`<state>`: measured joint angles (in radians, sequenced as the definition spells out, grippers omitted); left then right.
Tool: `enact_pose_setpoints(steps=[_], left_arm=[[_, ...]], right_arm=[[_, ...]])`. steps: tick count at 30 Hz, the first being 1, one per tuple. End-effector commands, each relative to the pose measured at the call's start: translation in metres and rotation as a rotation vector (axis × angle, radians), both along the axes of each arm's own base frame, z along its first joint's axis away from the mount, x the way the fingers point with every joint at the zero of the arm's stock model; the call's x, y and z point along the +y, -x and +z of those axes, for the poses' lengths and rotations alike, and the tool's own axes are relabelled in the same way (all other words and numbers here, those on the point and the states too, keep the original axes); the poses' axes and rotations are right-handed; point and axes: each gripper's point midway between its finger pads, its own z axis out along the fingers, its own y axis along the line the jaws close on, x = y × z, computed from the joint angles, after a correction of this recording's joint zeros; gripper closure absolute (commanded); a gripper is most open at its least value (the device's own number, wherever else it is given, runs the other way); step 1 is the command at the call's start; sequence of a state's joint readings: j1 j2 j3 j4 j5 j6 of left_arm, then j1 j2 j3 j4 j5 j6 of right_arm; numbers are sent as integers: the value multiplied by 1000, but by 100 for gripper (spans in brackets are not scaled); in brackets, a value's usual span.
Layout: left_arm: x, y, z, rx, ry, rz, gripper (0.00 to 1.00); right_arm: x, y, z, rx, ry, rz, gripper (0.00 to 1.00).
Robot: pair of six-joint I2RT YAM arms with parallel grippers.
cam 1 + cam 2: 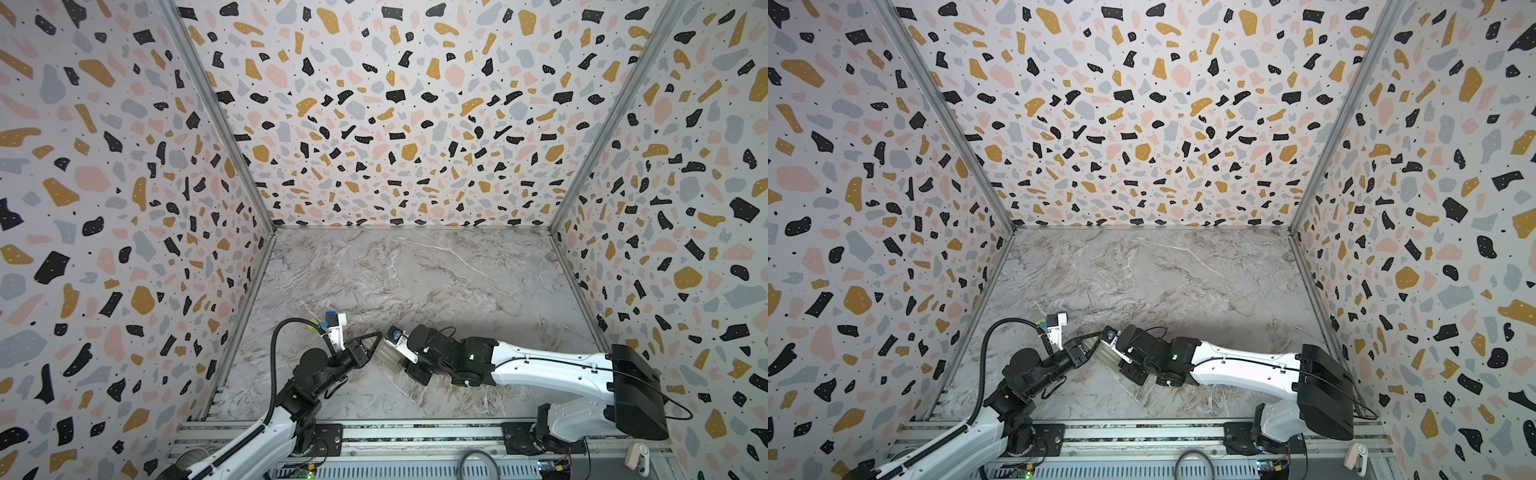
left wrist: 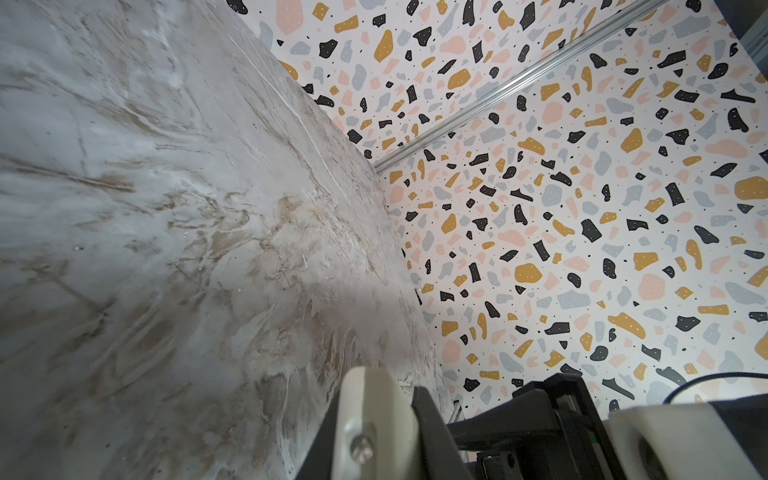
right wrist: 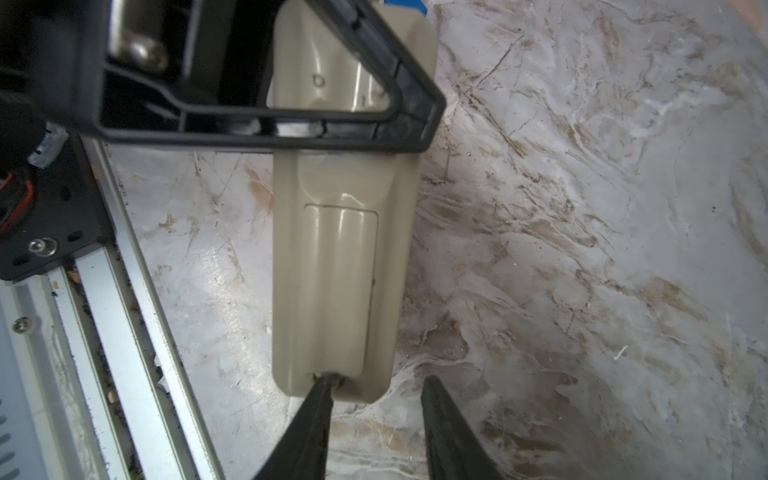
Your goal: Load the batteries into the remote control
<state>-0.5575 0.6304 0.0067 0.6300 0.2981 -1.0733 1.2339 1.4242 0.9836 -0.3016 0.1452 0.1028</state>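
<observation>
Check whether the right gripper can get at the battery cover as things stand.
Probably yes. The right gripper is open, with one fingertip at the end of the cover and nothing between them. The left gripper lies across the other end of the remote, clear of the cover.

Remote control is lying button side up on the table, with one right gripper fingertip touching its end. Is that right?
No. The remote control is back side up, battery cover showing, not button side up; the right wrist view shows it. Nor does it lie on the table: the left gripper holds it above the table, with one fingertip of the right gripper touching its end.
</observation>
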Motion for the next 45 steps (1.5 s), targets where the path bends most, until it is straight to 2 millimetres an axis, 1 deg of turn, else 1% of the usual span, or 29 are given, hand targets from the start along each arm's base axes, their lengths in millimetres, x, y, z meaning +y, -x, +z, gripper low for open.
enact_pose_setpoints(steps=[1,7,15,21,26,32,34,37,39,41,43,45], left_arm=[[-1,5,4,-45,19,-19,100],[-2,6,4,-46,17,-26,100],[-3,7,8,-54,28,-39,100],[-4,8,12,-59,46,-44,100],[-5,8,18,-63,71,-46,100],[-5,7,24,-67,84,-44,100],[-5,5,22,-59,74,-38,100],[-3,3,16,-44,56,-23,100],[-1,2,14,-38,49,-9,100],[0,0,11,-31,42,3,100],[1,-1,10,-27,41,11,100],[1,-2,9,-23,39,18,100]], right_arm=[[6,-4,13,-15,-36,5,60],[8,-7,12,-14,-40,10,61],[8,-13,4,-3,-34,5,61],[9,-16,-5,1,-20,3,62],[11,-17,-5,-6,-20,5,62],[8,-20,-11,-16,0,-5,61],[8,-20,-8,-19,-4,-8,59],[6,-20,5,-36,-21,-22,53],[4,-18,16,-50,-45,-28,47],[3,-16,28,-56,-82,-29,38],[4,-12,36,-49,-128,-20,30],[8,-7,39,-33,-173,-4,24]])
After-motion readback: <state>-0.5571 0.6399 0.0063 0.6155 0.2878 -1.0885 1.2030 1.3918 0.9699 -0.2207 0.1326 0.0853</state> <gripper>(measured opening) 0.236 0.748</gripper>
